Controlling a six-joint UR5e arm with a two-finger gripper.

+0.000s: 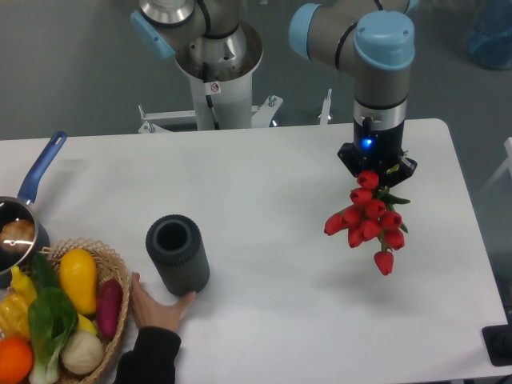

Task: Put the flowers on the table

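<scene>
Table [264, 176]: I see a white top with rounded corners filling most of my view
Arm [382, 72]: it reaches in from the top and points straight down over the right half of the table
Basket [112, 264]: wicker, at the bottom-left corner, holding a yellow vegetable, a purple-red one, leafy greens, a pale bulb and an orange
Cylinder [178, 254]: dark ribbed tube, open end facing my camera, standing left of centre just beside the basket
Hand [152, 304]: a person's hand in a dark sleeve comes up from the bottom edge and touches the cylinder's base
Pan [24, 212]: blue-handled, at the left edge above the basket
Flowers [370, 220]: red tulips hanging heads-down under the gripper, up off the table, with their shadow on the top below them
Gripper [374, 170]: clamped on the flower stems, as far as I can see; the fingers themselves are mostly hidden behind the buds and leaves
</scene>
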